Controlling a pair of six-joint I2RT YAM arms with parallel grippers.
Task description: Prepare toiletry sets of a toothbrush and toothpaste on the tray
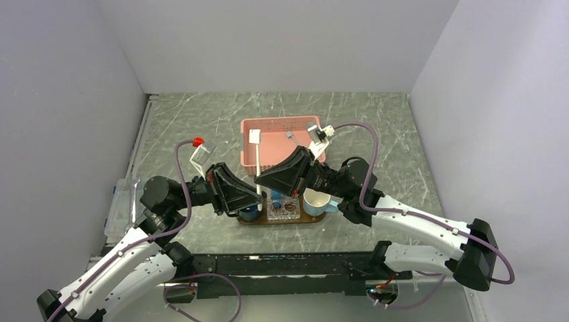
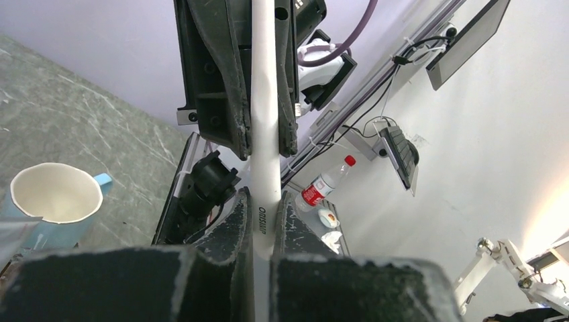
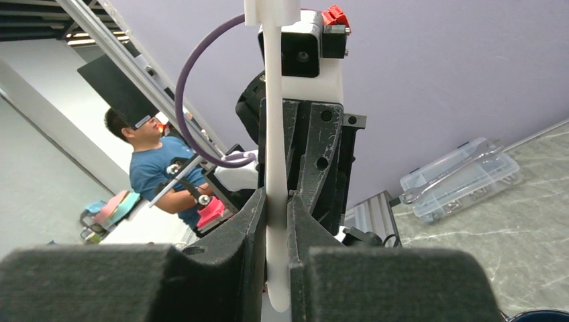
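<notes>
Left claw [image 2: 263,200]: fills the bottom of its own wrist view, blurred and cut off by the frame edge. Its two fingers press on either side of the toothbrush [image 2: 266,134] handle with no gap showing.
Toothbrush: upright in the air over the left part of the tray [image 1: 295,221], pinched by both claws at once. In the left wrist view only its upper end runs out of frame. In the right wrist view the head is cropped at the top edge. I cannot tell which claw grips nearer the head.
Right claw [image 3: 276,201]: closed tight on the same handle. Its fingers are dark blurs at the bottom of its own view.
Tray: mostly covered, and only its near rim shows in the top view.
Dark mug [image 1: 249,213]: on the tray's left end, half hidden under the left claw.
Clear dish [image 1: 284,209]: at the middle of the tray, its contents too small to make out.
Small blue shape [image 1: 276,196]: just behind the dish. I cannot tell if it is toothpaste.
Light-blue mug [image 1: 315,200]: on the tray's right end, partly under the right claw.
Pink basket [image 1: 282,137]: behind the tray, its front wall hidden by the right claw.
</notes>
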